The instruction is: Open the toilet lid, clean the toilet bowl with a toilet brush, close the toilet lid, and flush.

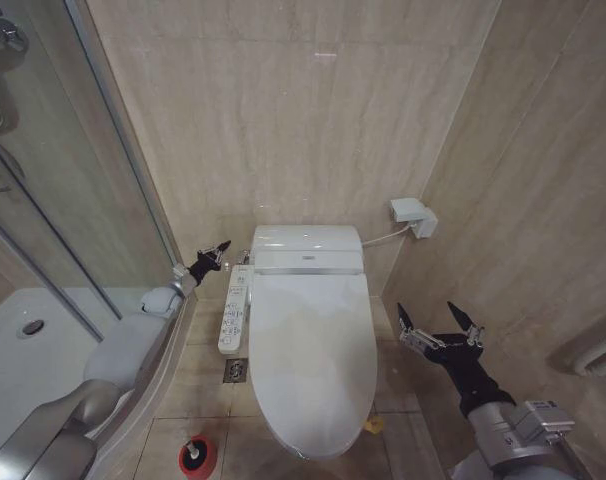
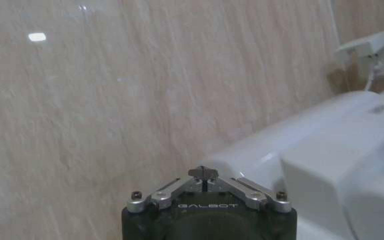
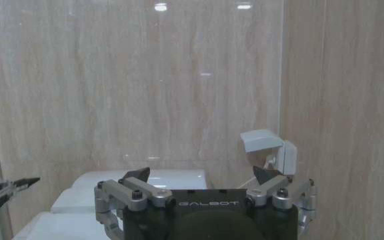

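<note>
My left pincer [image 1: 221,248] is pressed together beside the tank's upper left corner, holding nothing. My right pincer [image 1: 441,327] hangs spread wide, right of the toilet lid [image 1: 311,355], which lies down. The toilet brush [image 1: 196,455] stands on the floor, front left.

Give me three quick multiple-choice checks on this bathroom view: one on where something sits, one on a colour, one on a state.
1. Where is the toilet brush?
A. on the floor, on the robot's left of the toilet
B. on the tank
C. in the right gripper

2. What colour is the brush's base?
A. blue
B. red
C. green

3. How is the toilet lid?
A. raised against the tank
B. removed
C. down, covering the bowl

Answers:
1 A: it stands on the tiles near the shower tray.
2 B: the round base is red.
3 C: the lid lies flat; the left gripper is shut beside the tank, and the right gripper is open, apart from the lid.
</note>
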`<state>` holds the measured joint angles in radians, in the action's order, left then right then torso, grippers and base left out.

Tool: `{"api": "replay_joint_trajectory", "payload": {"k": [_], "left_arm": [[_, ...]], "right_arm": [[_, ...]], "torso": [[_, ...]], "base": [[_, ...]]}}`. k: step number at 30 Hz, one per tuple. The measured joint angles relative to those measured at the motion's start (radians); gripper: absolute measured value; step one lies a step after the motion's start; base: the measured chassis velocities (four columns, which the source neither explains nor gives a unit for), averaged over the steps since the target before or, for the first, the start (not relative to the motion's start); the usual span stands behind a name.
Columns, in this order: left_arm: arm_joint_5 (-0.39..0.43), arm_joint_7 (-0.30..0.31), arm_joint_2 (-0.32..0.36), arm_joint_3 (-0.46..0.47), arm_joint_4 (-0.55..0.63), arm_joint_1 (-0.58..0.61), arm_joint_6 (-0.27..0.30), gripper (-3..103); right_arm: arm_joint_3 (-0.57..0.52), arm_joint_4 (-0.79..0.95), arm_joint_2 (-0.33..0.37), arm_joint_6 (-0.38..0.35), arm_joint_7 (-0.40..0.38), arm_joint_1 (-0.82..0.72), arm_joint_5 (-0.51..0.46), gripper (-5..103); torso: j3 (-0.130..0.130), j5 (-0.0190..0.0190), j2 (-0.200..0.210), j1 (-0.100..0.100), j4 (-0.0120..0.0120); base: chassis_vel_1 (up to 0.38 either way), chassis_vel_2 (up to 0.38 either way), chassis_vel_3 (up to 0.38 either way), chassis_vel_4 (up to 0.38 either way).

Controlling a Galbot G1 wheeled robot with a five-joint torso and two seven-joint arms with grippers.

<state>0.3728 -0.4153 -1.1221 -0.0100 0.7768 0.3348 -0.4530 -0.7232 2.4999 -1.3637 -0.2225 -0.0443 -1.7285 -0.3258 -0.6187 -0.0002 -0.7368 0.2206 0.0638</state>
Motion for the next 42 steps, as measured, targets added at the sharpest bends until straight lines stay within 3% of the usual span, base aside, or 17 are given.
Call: {"api": "replay_joint_trajectory", "payload": {"k": [21, 33, 42], "left_arm": [[0.006, -0.045, 0.007, 0.004, 0.032, 0.045, -0.001, 0], [0.030, -0.056, 0.042, 0.005, 0.056, 0.062, -0.002, 0], [0.054, -0.093, 0.055, 0.006, 0.057, 0.072, -0.012, 0]], "right_arm": [[0.000, 0.000, 0.000, 0.000, 0.000, 0.000, 0.000, 100], [0.000, 0.000, 0.000, 0.000, 0.000, 0.000, 0.000, 100], [0.000, 0.000, 0.000, 0.000, 0.000, 0.000, 0.000, 100]], "torso": [[0.000, 0.0001, 0.000, 0.000, 0.0003], [0.000, 0.0001, 0.000, 0.000, -0.0004], [0.000, 0.0000, 0.000, 0.001, 0.0004]], "base": [[0.000, 0.000, 0.000, 0.000], [-0.077, 0.084, 0.088, -0.079], [-0.119, 0.091, 0.101, -0.096]]}}
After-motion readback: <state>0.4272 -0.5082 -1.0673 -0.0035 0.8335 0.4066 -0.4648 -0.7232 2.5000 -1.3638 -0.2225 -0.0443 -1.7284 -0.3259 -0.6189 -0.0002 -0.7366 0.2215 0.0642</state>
